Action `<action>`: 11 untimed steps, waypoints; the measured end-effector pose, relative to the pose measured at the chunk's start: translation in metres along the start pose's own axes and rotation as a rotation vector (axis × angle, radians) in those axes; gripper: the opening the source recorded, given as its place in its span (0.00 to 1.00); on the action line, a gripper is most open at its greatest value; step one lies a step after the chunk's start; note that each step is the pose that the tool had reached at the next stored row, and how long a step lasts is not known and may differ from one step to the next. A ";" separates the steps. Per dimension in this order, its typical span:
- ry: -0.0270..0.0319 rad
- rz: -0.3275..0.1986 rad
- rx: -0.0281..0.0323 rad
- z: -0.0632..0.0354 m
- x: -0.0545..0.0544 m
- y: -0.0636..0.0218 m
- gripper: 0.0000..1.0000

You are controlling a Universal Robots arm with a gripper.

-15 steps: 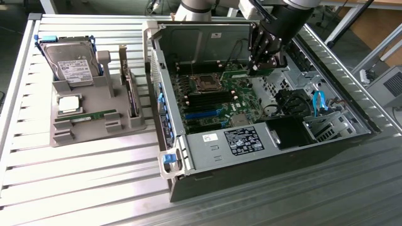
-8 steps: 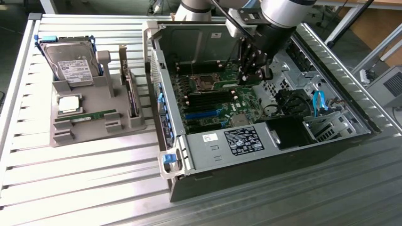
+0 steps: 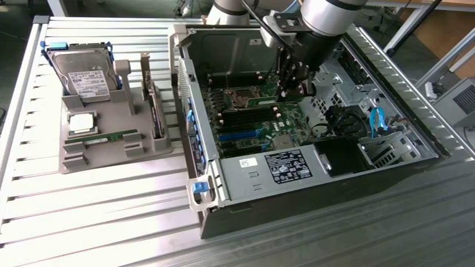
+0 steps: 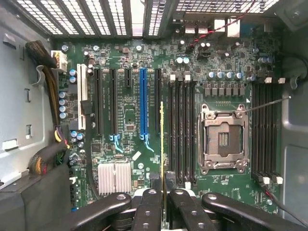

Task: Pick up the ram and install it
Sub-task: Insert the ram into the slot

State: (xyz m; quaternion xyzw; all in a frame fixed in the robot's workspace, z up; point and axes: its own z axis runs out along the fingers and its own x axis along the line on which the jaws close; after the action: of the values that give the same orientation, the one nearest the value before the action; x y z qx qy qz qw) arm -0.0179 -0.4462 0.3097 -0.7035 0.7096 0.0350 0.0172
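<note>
Grey plastic tray point(image 3: 111, 156), exterior view's left: holds a hard drive point(image 3: 83, 69), a square silver chip point(image 3: 82, 123), a second green stick point(image 3: 100, 137) lying flat & an upright dark card point(image 3: 153, 105). Centre: open computer case point(image 3: 222, 50) w/ main board point(image 3: 252, 119) exposed. Upper centre: gripper point(image 3: 293, 94) reaches down into the case, clenched on the ram point(image 4: 162, 139).

Wrist view: ram seen edge-on as a thin yellowish line between the two fingers point(image 4: 149, 211). It runs parallel to the bank of black memory slots point(image 4: 180, 130) & just beside it, on the side away from the bare processor socket point(image 4: 224, 139). How high the stick hangs over the board cannot be told. Exterior view's right: blue cable point(image 3: 376, 119), well apart from the gripper.

Risks (judged):
- (a) Stick looks offset from the nearest memory slot & close to a long black card slot point(image 4: 158, 110). A straight descent could land its edge on a slot wall or in the wrong slot.
- (b) Notch direction & end latches are not readable. If the stick is reversed, or the latches are shut, pressing would jam it & flex the board.
- (c) Thin stick, narrow grip. Any tilt under load may let it slip or seat at one end only.
- (d) A stick dropped beside the open socket could harm its pins.
</note>
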 end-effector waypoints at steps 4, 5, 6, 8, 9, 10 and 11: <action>-0.0001 0.000 0.0001 0.0054 -0.002 0.0052 0.12; 0.0000 0.000 0.0001 0.0073 -0.002 0.0078 0.12; 0.0000 0.000 0.0000 0.0091 -0.002 0.0091 0.12; 0.0000 0.000 0.0000 0.0149 -0.002 0.0106 0.12; 0.0000 0.000 0.0000 0.0162 -0.002 0.0109 0.12; 0.0000 0.000 0.0000 0.0174 -0.002 0.0113 0.12; -0.0001 0.000 0.0000 0.0188 -0.002 0.0122 0.12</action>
State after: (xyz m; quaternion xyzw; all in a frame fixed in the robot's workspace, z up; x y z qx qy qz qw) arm -0.0305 -0.4431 0.2914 -0.7034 0.7097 0.0350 0.0172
